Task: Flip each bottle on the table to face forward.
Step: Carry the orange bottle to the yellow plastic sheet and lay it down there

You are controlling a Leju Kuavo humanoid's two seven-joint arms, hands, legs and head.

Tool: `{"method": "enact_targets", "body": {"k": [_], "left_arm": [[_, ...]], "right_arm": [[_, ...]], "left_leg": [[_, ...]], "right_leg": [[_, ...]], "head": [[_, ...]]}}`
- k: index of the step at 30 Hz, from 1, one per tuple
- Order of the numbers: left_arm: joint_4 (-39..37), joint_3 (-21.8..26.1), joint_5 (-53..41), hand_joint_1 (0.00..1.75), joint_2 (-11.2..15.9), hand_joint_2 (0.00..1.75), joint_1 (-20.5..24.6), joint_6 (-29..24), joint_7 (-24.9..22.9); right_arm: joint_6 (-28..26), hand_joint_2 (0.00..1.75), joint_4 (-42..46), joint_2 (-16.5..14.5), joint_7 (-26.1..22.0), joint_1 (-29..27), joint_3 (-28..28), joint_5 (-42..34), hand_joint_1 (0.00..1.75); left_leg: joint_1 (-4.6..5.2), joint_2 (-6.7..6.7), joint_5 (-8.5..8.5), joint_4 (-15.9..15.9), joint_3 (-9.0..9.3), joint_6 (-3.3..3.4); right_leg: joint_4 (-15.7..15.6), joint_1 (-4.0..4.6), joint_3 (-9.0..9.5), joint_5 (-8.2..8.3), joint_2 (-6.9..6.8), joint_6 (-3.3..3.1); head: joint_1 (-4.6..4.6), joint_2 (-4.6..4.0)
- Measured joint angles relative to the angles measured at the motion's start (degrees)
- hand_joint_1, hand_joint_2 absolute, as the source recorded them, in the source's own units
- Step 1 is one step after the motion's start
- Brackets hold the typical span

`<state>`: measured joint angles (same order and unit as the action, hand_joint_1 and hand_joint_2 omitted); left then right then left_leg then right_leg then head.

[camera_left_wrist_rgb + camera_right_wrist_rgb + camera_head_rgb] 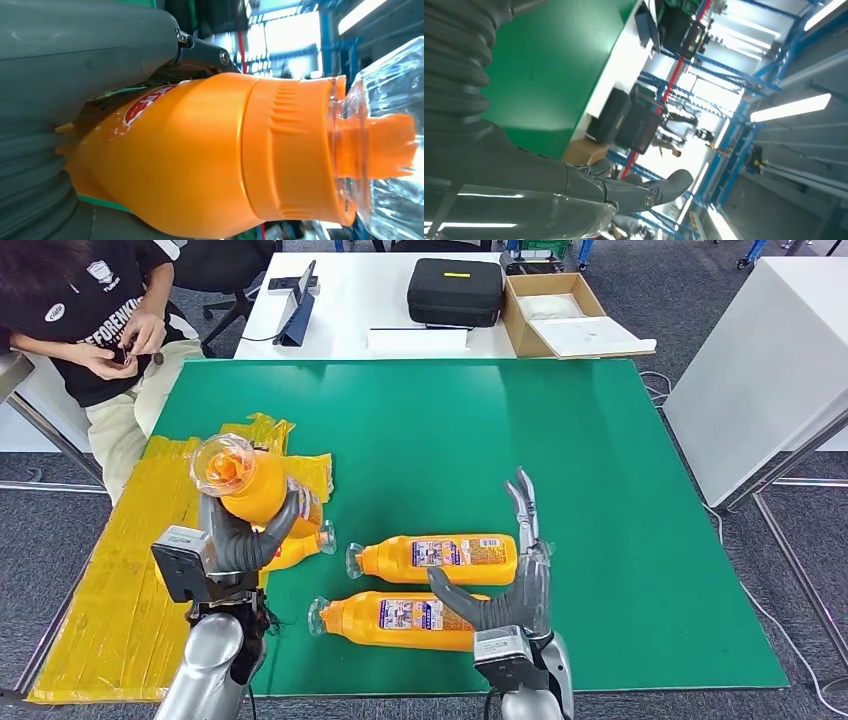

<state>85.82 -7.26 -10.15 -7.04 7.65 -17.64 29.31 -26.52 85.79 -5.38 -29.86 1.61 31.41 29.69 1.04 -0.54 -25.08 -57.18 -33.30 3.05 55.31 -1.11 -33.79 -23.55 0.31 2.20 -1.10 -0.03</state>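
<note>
Aloft: orange bottle (255,490) wrapped by left hand (240,540) fingers (283,525).

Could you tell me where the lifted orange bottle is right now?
In the head view, the left hand grips the lifted bottle above the table's left side, over the yellow sheet.

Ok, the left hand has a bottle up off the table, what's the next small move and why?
Probably turn the left hand to bring the lifted bottle label-side up, then lower it onto the green mat. Two bottles already lie there with labels showing, and the right hand is open beside them, holding nothing.
</note>
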Motion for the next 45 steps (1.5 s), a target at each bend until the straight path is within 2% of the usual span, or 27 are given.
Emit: {"method": "enact_targets", "body": {"k": [3, 5, 11, 13, 17, 21, 25, 28, 33, 36, 41, 45], "left_arm": [[0.93, 0.11, -14.12, 1.75, 0.47, 1.75, -1.15, -8.61, -0.95], [1.76, 0.02, -21.78, 1.75, 0.82, 1.75, -1.97, -12.48, -2.18], [3.03, -0.26, -27.15, 1.75, 1.56, 1.75, -3.28, -15.14, -3.64], [3.32, -0.26, -31.82, 1.75, 1.73, 1.75, -3.74, -17.35, -4.92], [4.85, -0.25, -45.42, 1.75, 2.2, 1.75, -5.56, -21.54, -9.01], [7.16, 0.13, -59.97, 1.75, 2.81, 1.75, -7.71, -22.15, -13.92], [8.68, 0.68, -73.73, 1.75, 5.51, 1.75, -10.24, -22.19, -23.74], [9.08, 1.55, -75.85, 1.75, 8.25, 1.75, -12.5, -22.21, -28.13], [9.2, 4.32, -77.28, 1.75, 11.04, 1.75, -16.67, -22.2, -29.82], [9.2, 5.28, -77.5, 1.75, 11.71, 1.75, -17.8, -21.0, -30.66], [8.85, 7.79, -77.22, 1.75, 11.84, 1.75, -19.36, -15.03, -33.68], [7.08, 10.3, -75.37, 1.75, 11.68, 1.75, -20.07, -13.0, -33.1]], "right_arm": [[-1.23, 1.75, 2.33, 0.98, -0.1, -1.07, -0.09, -0.13, 0.0], [-1.65, 1.75, 3.46, 1.63, -0.27, -1.58, -0.24, -0.51, 0.0], [-1.91, 1.75, 5.03, 2.8, -0.58, -2.15, -0.61, -1.17, 0.0], [-2.21, 1.75, 5.12, 3.09, -0.98, -2.15, -0.63, -1.76, 0.0], [-2.86, 1.75, 5.12, 3.69, -1.56, -2.14, -0.63, -3.31, 0.0], [-3.42, 1.75, 5.11, 4.15, -2.01, -2.16, -0.69, -4.22, 0.0], [-3.19, 1.75, 5.12, 4.24, -2.16, -2.31, -1.38, -4.63, 0.0], [-2.6, 1.75, 5.14, 4.2, -2.19, -2.73, -2.15, -4.43, 0.0], [-2.38, 1.75, 5.55, 4.09, -2.66, -4.39, -3.69, -3.95, 0.0], [-2.17, 1.75, 5.68, 4.04, -2.8, -4.92, -4.22, -3.69, 0.0], [-1.12, 1.75, 6.36, 3.72, -2.82, -5.88, -5.27, -2.17, 0.0], [-1.06, 1.75, 6.76, 3.61, -2.82, -6.85, -6.14, -1.63, 0.0]], "left_leg": [[0.0, 0.0, 0.0, 0.0, 0.0, 0.0], [0.01, 0.0, -0.01, 0.0, 0.0, 0.0], [0.01, 0.0, -0.01, 0.0, 0.01, 0.0], [0.0, 0.01, -0.01, 0.0, 0.01, 0.0], [0.0, 0.01, -0.01, 0.0, 0.01, 0.0], [0.0, 0.01, -0.02, 0.01, 0.0, 0.0], [0.0, 0.03, -0.03, 0.02, 0.0, -0.02], [-0.03, 0.04, -0.04, 0.03, 0.01, -0.04], [-0.07, 0.03, -0.04, 0.03, 0.01, -0.05], [-0.07, 0.01, -0.05, 0.03, 0.0, -0.05], [-0.05, 0.03, -0.05, 0.03, 0.0, -0.05], [-0.05, 0.02, -0.05, 0.03, 0.01, -0.05]], "right_leg": [[0.0, 0.0, 0.0, 0.0, 0.0, 0.0], [-0.01, 0.0, 0.0, 0.0, 0.0, 0.0], [-0.01, 0.0, 0.0, 0.0, 0.0, 0.0], [-0.01, 0.0, 0.01, 0.0, 0.0, 0.0], [-0.01, 0.0, 0.0, 0.0, 0.0, 0.0], [-0.01, 0.0, 0.0, -0.01, 0.01, -0.01], [-0.01, 0.0, -0.01, -0.02, 0.01, -0.02], [-0.01, 0.01, -0.03, -0.03, 0.02, -0.04], [0.0, 0.02, -0.05, -0.05, 0.02, -0.06], [-0.01, 0.01, -0.04, -0.06, 0.02, -0.06], [-0.01, 0.01, -0.03, -0.05, 0.02, -0.06], [-0.01, 0.01, -0.04, -0.05, 0.02, -0.06]], "head": [[0.01, -0.01], [0.01, -0.01], [0.01, 0.0], [0.01, -0.01], [0.01, -0.01], [0.02, -0.01], [0.01, -0.01], [0.01, -0.01], [0.01, -0.01], [0.02, -0.01], [0.02, -0.01], [0.01, -0.01]]}}
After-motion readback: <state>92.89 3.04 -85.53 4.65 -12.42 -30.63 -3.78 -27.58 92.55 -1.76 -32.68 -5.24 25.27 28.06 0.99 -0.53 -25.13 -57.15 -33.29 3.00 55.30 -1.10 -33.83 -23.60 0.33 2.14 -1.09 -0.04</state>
